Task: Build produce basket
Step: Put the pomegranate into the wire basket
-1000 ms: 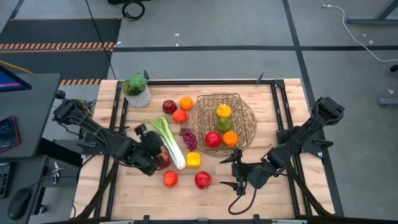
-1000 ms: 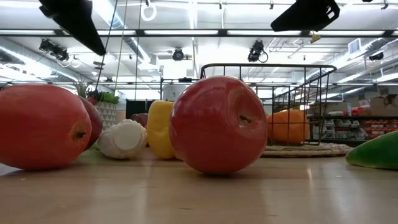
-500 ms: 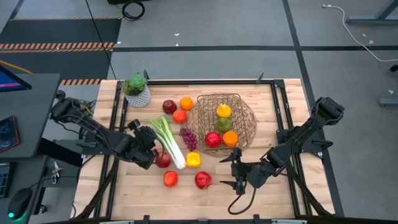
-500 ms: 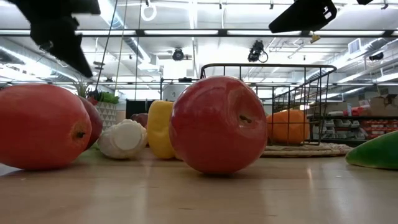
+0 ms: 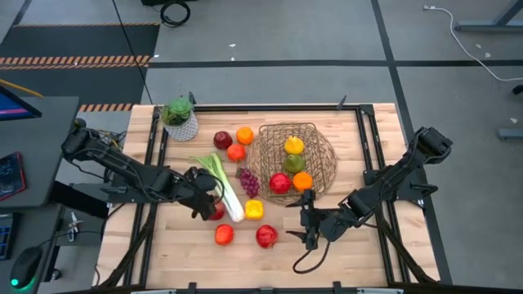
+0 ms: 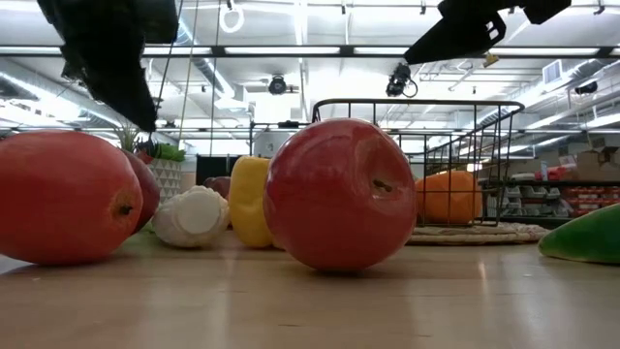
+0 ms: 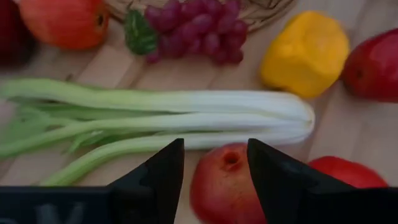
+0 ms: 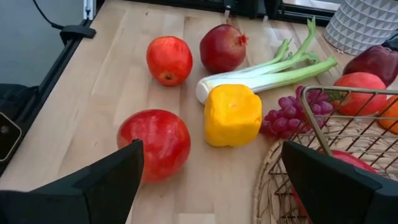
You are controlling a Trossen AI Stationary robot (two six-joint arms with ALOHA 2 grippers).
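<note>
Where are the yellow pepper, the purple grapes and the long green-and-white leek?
yellow toy pepper (image 8: 232,114), right wrist view, middle of its top face.
purple toy grapes (image 7: 196,28), left wrist view, centre of the bunch.
long green-and-white leek (image 7: 205,118), left wrist view, white stalk.

Pale wood tabletop (image 8: 112,87), smooth with visible grain. Glossy, plastic-looking red apple (image 6: 339,192) and yellow pepper (image 8: 232,114); the basket (image 5: 294,155) is thin brassy wire. Matt dark fingers (image 7: 165,171) on the left pincer (image 7: 214,168).

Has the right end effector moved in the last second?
Yes. In the high view the right end effector has shifted up the picture toward the basket, away from the red apple.
</note>
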